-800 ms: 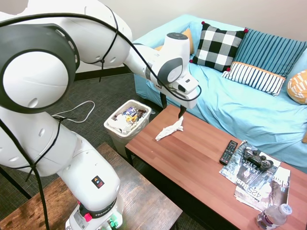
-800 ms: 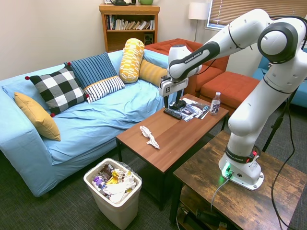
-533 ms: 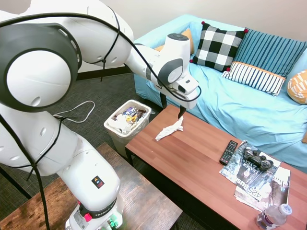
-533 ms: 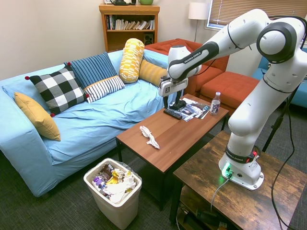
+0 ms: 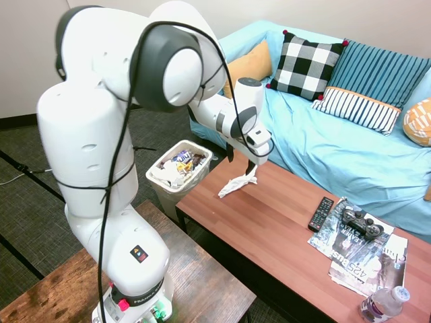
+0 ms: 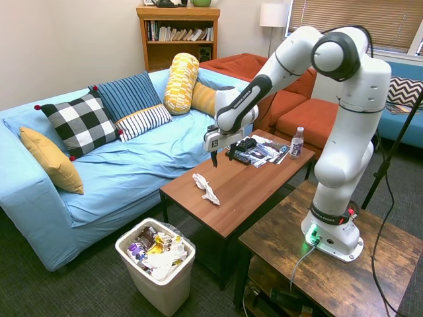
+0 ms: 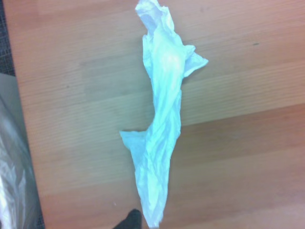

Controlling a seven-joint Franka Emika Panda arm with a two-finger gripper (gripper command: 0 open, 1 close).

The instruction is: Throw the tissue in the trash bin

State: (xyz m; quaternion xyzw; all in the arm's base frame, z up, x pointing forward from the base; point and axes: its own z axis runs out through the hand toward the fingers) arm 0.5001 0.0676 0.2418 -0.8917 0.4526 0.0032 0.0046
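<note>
White plastic first: the bin (image 5: 178, 172) is sitting on the carpet off the end of the table (image 5: 283, 235), lower than the tabletop, with wrappers and paper already showing inside its liner. Just beside it, near that end of the table, the tissue (image 5: 238, 182) is lying flat on the wood as a long, wrinkled strip, and in the wrist view it is filling the middle of the frame (image 7: 162, 119), so I am judging that I am lined up over it. My gripper (image 5: 241, 160) is hanging right above its near end with the fingers apart and nothing between them, not yet touching the paper. So I am reading this as the reach-and-grasp step, with the throw itself not begun. Next I am needing to drop straight down until the fingertips are straddling the strip, pinch the thin paper without scraping the wood, then lift and carry it over the table's end to the bin. Farther along the table, the remote (image 5: 320, 214) and magazines (image 5: 360, 249) are lying well apart from my work.
</note>
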